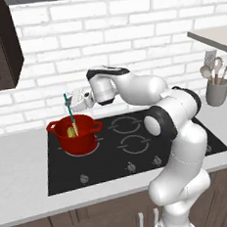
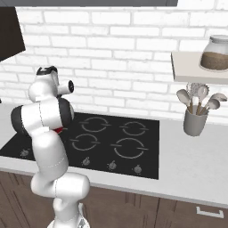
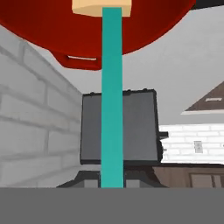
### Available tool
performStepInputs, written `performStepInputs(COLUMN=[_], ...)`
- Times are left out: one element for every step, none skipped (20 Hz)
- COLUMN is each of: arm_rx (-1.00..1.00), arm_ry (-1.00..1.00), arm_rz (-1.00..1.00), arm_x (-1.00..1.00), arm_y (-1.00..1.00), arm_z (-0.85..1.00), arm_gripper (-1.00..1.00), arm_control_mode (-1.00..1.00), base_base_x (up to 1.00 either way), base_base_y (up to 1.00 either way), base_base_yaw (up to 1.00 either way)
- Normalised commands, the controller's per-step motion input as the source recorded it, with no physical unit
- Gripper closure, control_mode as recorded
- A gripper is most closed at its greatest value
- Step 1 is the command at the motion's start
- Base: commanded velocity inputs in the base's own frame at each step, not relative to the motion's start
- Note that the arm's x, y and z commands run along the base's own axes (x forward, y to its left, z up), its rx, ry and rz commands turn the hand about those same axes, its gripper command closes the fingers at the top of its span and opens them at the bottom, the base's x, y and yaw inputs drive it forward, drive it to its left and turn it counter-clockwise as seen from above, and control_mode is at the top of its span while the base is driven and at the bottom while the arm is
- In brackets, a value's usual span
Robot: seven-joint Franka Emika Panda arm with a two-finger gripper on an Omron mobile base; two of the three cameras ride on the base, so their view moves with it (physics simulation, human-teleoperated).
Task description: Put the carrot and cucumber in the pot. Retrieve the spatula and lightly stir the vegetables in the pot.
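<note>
Teal handle straight up the middle of our hand view: that's the spatula (image 3: 111,100), and our end effector (image 3: 112,179) is pinching it high on the shaft, dark fingertips (image 3: 83,178) pressed against either side. We judge we're in the stirring step. From the left base view the spatula's pale tan end dips into the red pot (image 1: 76,135), which sits on the front-left burner of the hob (image 1: 138,147), with the end effector (image 1: 74,103) hovering just above its rim. A yellow-green piece, the cucumber (image 1: 70,132), shows inside beside the blade; the carrot we can't make out. Next, we reckon, small gentle sweeps, keeping the blade off the pot wall so nothing tips or flicks out.
</note>
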Motion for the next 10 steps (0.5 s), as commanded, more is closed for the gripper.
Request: performStepInputs(arm_rx=[0.04, 0.03, 0.03, 0.04, 0.05, 0.04, 0.06, 0.03, 0.05, 0.02], arm_ry=[0.0, -0.02, -0.04, -0.05, -0.05, -0.03, 0.0, 0.0, 0.0, 0.0], arm_rz=[0.16, 0.17, 0.16, 0.15, 0.14, 0.12, 0.11, 0.1, 0.07, 0.04], arm_x=[0.14, 0.16, 0.23, 0.19, 0.19, 0.14, 0.14, 0.1, 0.19, 0.25], arm_y=[0.19, 0.34, 0.25, 0.24, 0.15, 0.15, 0.21, 0.17, 0.16, 0.18], arm_z=[0.24, 0.32, 0.34, 0.34, 0.32, 0.23, 0.0, 0.0, -0.16, -0.34], arm_gripper=[1.0, 1.0, 1.0, 1.0, 1.0, 1.0, 1.0, 1.0, 1.0, 1.0], arm_control_mode=[-1.0, -1.0, -1.0, -1.0, -1.0, -1.0, -1.0, -1.0, -1.0, -1.0], base_base_x=[0.0, 0.0, 0.0, 0.0, 0.0, 0.0, 0.0, 0.0, 0.0, 0.0], base_base_y=[0.0, 0.0, 0.0, 0.0, 0.0, 0.0, 0.0, 0.0, 0.0, 0.0], base_base_yaw=[0.0, 0.0, 0.0, 0.0, 0.0, 0.0, 0.0, 0.0, 0.0, 0.0])
